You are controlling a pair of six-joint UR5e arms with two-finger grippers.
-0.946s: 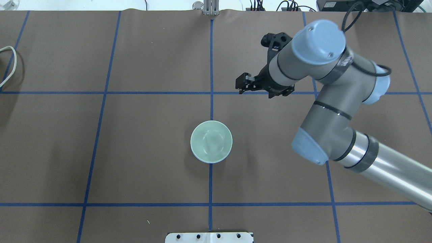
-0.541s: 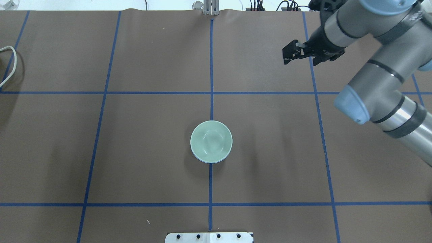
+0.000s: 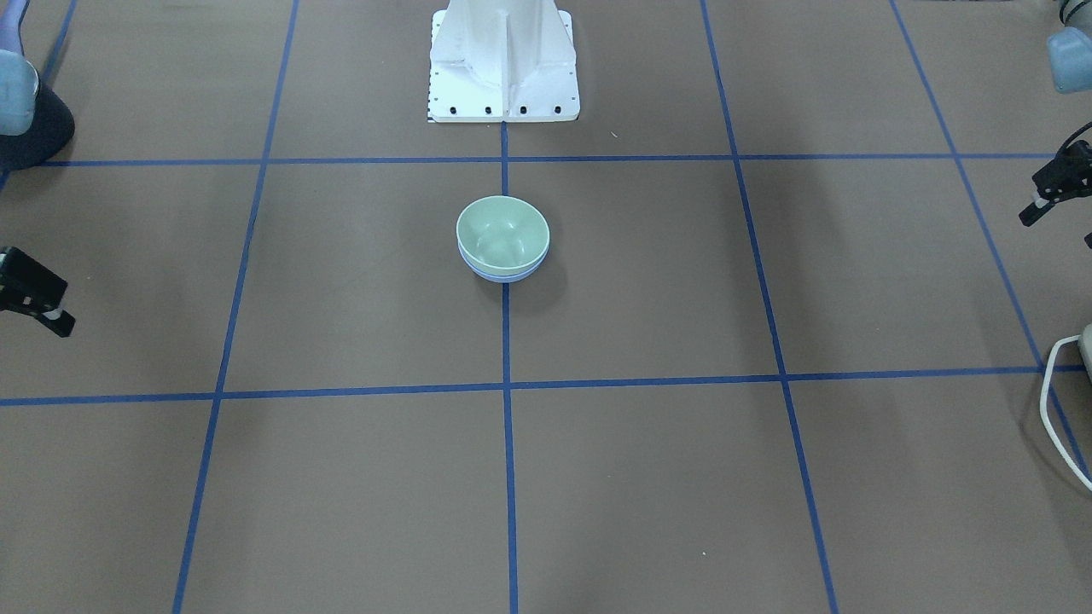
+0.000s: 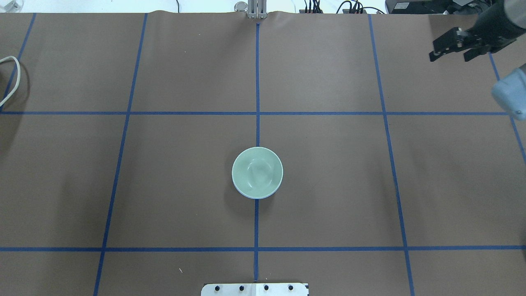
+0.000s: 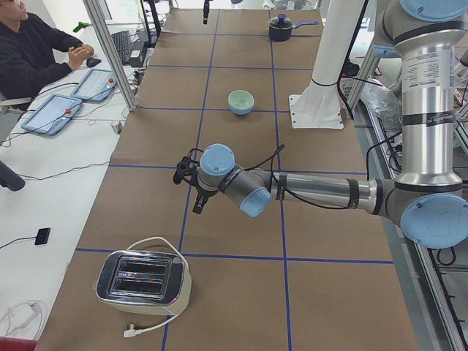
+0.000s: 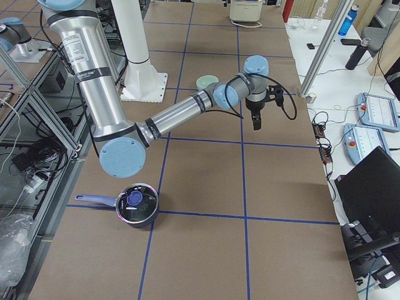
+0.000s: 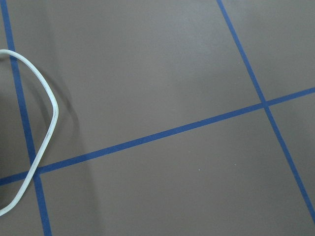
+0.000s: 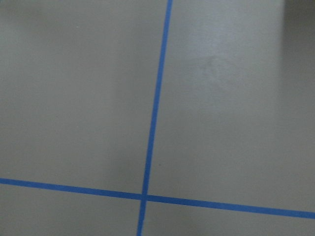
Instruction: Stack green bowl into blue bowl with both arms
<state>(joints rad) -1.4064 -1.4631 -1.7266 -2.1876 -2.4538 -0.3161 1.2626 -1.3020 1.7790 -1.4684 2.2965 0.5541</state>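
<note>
The green bowl [image 4: 257, 172] sits nested inside the blue bowl [image 4: 251, 197] at the table's middle, on the centre tape line. Only the blue bowl's rim shows under it. In the front-facing view the green bowl [image 3: 502, 232] rests in the blue bowl [image 3: 503, 274]. My right gripper [image 4: 436, 49] is open and empty, far back right of the bowls; it also shows in the front-facing view [image 3: 51, 311]. My left gripper [image 3: 1034, 207] is open and empty at the table's far left side, out of the overhead view.
A white cable [image 4: 11, 78] lies at the left edge, also in the left wrist view [image 7: 44, 147]. A toaster [image 5: 142, 281] stands at the left end. A dark pot [image 6: 137, 209] stands at the right end. The white mounting base [image 3: 503, 68] is at the robot's side.
My right arm has swung away from the bowls, back and to the right, until only its gripper and one joint cap show at the overhead view's edge. The bowls have not moved.
</note>
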